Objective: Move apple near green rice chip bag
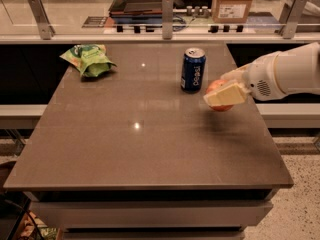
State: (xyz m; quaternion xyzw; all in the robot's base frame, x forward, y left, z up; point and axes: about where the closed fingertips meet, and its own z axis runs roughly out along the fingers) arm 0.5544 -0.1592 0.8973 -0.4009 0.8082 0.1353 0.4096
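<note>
The apple [215, 87] is red-orange and sits between the cream fingers [226, 95] of my gripper [221, 96], at the right side of the table, just right of the blue soda can. The gripper is shut on the apple and holds it slightly above the tabletop. Most of the apple is hidden behind the near finger. The green rice chip bag [88, 59] lies at the far left corner of the table, well away from the apple.
A blue soda can [193, 69] stands upright at the back middle, close to the left of the gripper. The dark brown table [140, 144] ends near the arm on the right. A glass railing with metal posts [167, 16] runs behind the table.
</note>
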